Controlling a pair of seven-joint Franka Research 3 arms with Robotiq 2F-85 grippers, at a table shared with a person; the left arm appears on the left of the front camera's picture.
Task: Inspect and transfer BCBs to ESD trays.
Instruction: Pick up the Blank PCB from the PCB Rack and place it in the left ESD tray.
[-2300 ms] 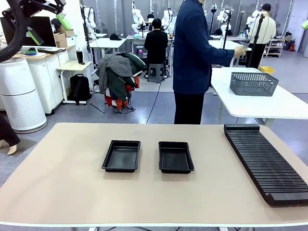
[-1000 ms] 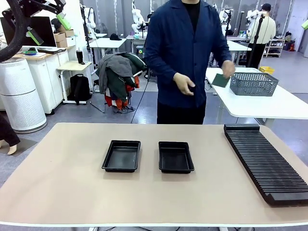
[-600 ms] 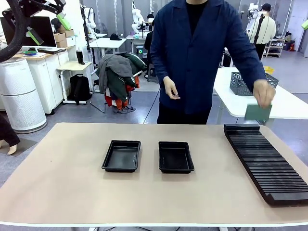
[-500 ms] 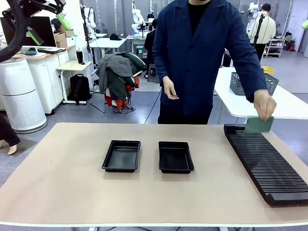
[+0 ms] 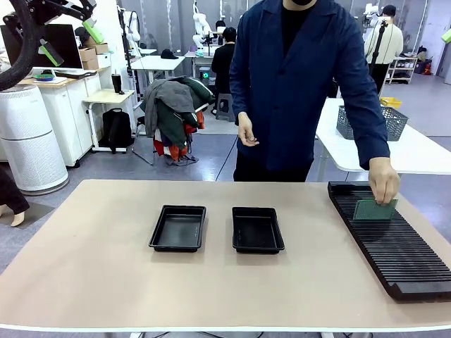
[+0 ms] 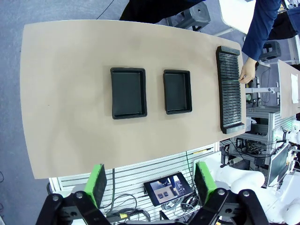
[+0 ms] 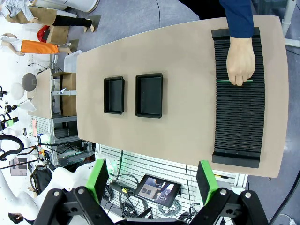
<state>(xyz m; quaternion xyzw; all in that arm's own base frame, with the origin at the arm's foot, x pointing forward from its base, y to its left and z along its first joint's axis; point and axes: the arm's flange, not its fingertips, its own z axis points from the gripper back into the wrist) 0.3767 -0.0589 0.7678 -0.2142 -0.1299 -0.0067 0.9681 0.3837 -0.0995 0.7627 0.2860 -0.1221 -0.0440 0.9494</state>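
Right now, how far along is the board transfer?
Done: nothing; both ESD trays sit empty. In hand: the person's hand holds one BCB on edge at the slotted rack. Left: inspecting and traying boards; the left tool and right tool hang open above the table.

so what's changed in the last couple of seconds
A person's hand carried a BCB from the side table and is slotting it into the rack, still gripping it. Both ESD trays stayed empty and put; the robot's left hand and right hand stayed open.

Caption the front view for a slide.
A person holds a green board upright on the slotted rack; two black trays lie empty.
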